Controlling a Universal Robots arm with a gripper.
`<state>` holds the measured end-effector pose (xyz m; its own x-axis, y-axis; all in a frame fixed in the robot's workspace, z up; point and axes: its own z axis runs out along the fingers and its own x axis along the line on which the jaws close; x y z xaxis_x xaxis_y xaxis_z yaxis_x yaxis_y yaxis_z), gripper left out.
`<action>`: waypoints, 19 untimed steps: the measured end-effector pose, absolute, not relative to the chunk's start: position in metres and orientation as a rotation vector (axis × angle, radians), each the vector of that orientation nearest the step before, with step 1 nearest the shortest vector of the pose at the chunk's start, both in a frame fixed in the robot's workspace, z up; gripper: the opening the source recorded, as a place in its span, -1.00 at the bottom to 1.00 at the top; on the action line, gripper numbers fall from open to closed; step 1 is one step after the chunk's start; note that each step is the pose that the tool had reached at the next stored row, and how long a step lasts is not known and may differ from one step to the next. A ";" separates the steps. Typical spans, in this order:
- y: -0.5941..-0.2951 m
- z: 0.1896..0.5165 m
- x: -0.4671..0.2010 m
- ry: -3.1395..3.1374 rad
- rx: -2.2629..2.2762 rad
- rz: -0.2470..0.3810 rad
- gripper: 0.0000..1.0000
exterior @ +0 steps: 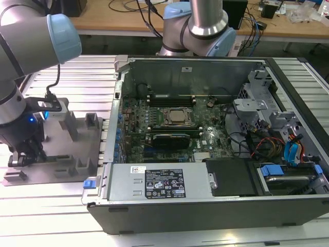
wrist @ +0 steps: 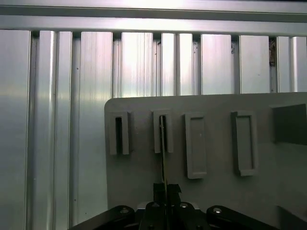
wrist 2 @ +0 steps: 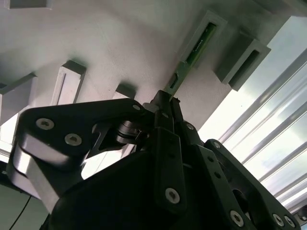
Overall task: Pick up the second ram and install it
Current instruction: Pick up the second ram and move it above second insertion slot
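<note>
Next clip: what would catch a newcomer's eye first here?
An open computer case lies toward the exterior view's right. At that view's left the gripper is down at a grey tray, shut on the green ram stick standing in a slotted block.

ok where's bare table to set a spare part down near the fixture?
Free: slatted table on the near side of the grey fixture plate in the exterior view, and on its far side, up to the PC case. Crowded: the plate, where the end effector grips the second ram, and inside the case.
</note>
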<state>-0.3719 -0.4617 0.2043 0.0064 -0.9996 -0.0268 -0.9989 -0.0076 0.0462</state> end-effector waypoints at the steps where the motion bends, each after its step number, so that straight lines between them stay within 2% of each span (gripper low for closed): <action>1: -0.462 0.206 -0.372 -2.203 2.219 -0.081 -0.77; 19: -0.462 0.243 -0.372 -2.203 2.219 -0.081 -0.77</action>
